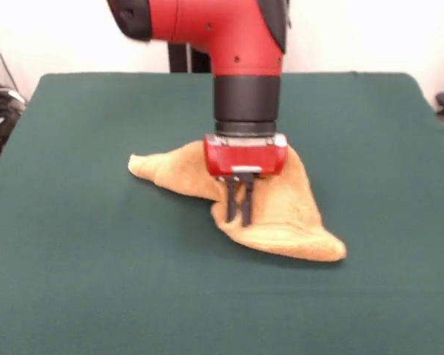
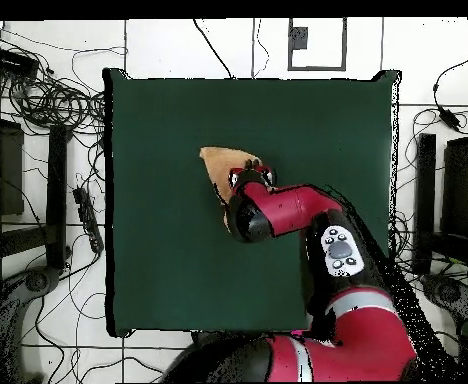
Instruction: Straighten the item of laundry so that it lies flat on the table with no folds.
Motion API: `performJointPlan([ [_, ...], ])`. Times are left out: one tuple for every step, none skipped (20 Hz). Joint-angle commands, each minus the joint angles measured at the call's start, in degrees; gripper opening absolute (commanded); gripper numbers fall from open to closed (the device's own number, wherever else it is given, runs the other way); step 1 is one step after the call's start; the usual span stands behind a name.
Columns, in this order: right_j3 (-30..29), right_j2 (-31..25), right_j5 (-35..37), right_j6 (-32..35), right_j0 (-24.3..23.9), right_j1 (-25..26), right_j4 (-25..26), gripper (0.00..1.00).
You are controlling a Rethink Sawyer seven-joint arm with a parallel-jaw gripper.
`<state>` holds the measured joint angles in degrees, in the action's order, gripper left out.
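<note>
towel (image 1: 288, 214): orange-tan terry, bunched and folded, not flat; lies on the table around its middle, front view shows it a bit right of centre
towel shape: rumpled wedge in front view; one rounded corner pokes out to picture-left (image 1: 137, 164), another lobe runs to the near right (image 1: 333, 250); middle part humps up behind the gripper
towel overhead: only a pointed tan piece (image 2: 221, 161) shows, rest is hidden under the arm
stripes/tag: can't make them out
gripper (image 1: 238, 219): red body with two dark fingers pointing down at a slant, in front of the towel's near fold
fingers (image 1: 231, 203): close together, only a thin gap between them, tips at the cloth surface; can't tell if any fabric is pinched between them
gripper overhead (image 2: 250, 178): sits right at the towel's edge, finger tips just visible from above
arm (image 1: 240, 44): red and black, comes down from the top, wrist tilted over the towel; overhead it reaches from the base at picture-bottom up toward table centre
table (image 1: 81, 281): dark green cloth, much bigger than the towel, bare all round it
surroundings: cables (image 2: 48, 95) and black gear on the floor beside the table; white wall behind the robot
</note>
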<state>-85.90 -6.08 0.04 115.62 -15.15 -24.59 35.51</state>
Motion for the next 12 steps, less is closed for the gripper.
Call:
performJointPlan([
  [4.1,22.3,-0.2,11.6,3.7,-1.9,-2.9,0.00],
  [3.8,21.2,2.2,10.2,3.2,-3.0,-2.8,0.00],
  [3.6,21.1,3.8,9.3,3.2,-3.7,-3.0,0.00],
  [3.4,21.0,5.3,8.5,3.3,-4.4,-3.1,0.00],
  [3.1,21.1,7.3,7.3,3.5,-5.6,-3.1,0.00],
  [1.9,19.0,11.0,5.1,2.3,-7.8,-3.6,0.00],
  [0.4,16.5,15.3,2.5,0.6,-10.3,-4.7,0.00],
  [-1.7,13.1,19.3,0.1,-1.9,-12.7,-6.3,0.00],
  [-4.8,7.3,23.7,-2.6,-6.4,-14.4,-9.1,0.00],
  [-7.8,1.4,28.0,-5.3,-10.9,-16.2,-11.8,0.00],
  [-9.4,0.1,31.1,-5.1,-12.1,-17.2,-14.1,0.00],
  [-10.9,-1.2,34.1,-4.9,-13.2,-18.2,-16.3,0.00],
])
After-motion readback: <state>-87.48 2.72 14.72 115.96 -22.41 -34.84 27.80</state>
